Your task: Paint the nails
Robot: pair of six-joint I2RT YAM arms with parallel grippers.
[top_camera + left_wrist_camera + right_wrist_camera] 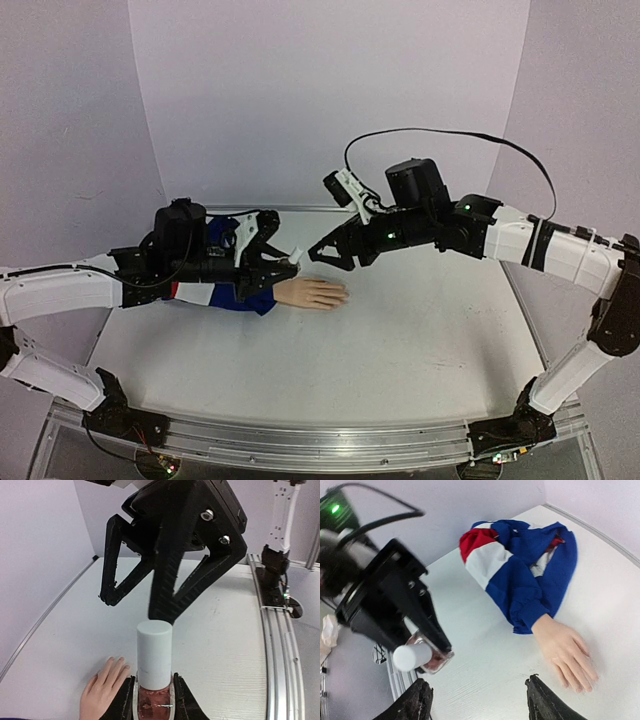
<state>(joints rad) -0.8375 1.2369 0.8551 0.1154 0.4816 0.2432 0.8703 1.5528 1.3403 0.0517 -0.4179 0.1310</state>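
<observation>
Left jaws are clamped on the pink bottle (pixel 152 707), up near the mannequin hand (pixel 102 690); its nails (pixel 581 681) lie on the tabletop (pixel 225 645). Right jaws hang spread past the white cap (pixel 154 652). An off-center bite could yank the bottle loose, or spill it.

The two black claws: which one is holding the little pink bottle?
The left claw: it is shut on the glass body of the bottle. The right claw stands open and empty, close to the white cap.
</observation>
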